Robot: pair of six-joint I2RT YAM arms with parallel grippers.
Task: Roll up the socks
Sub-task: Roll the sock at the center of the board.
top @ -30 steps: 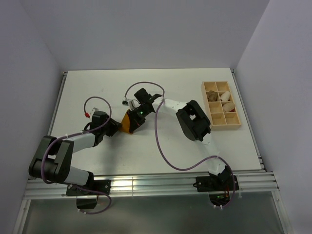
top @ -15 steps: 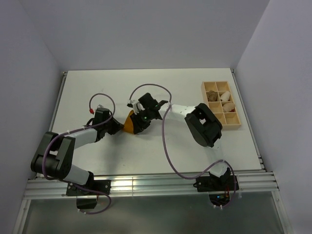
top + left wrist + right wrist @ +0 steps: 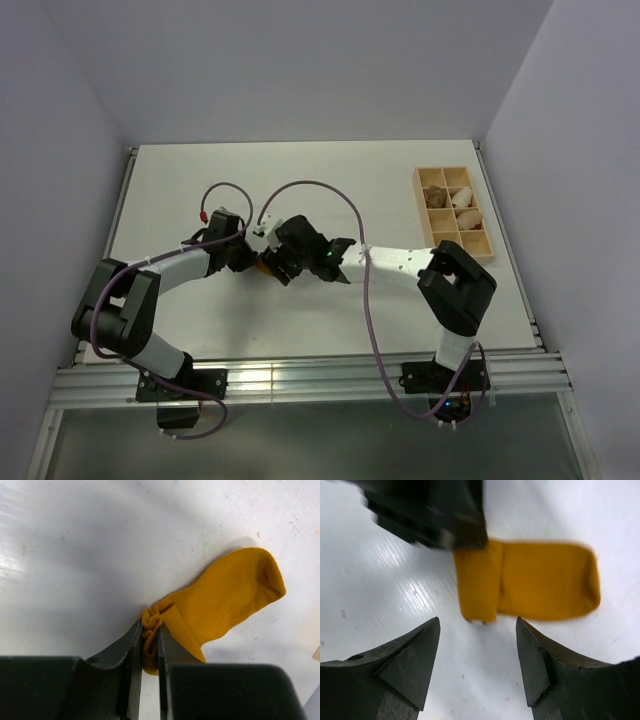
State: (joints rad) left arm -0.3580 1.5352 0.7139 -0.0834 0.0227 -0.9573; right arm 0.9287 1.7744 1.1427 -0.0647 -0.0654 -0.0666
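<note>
Orange knit is what both arms are working on: the mustard-orange sock (image 3: 225, 600) lies flat on the tabletop (image 3: 200, 180), about midway between near and far and a little left of centre. In the overhead view it is almost wholly hidden under the two wrists. One end has been turned over into a short flap, and the rest stretches out smooth to its rounded end.

The left gripper (image 3: 150, 632) has its jaws clenched on a bunched pinch of fabric at that turned-over end, low against the surface. The right gripper (image 3: 478, 625) hovers just above with its jaws released and spread wide, the flap lying below the gap between them.

The step in hand looks like starting the roll. To do it well, the left pinch should stay firm and low so the fold does not spring open. The right jaws should come down square across the sock's width, catch the whole flap rather than one corner, and turn it toward the free end without lifting the fabric. The two grippers sit very near each other, so slow, small motions would help avoid a knock.

A brownish lump in a far compartment of the wooden tray (image 3: 466, 263) at the right may be the second sock, though it is too small to tell.
</note>
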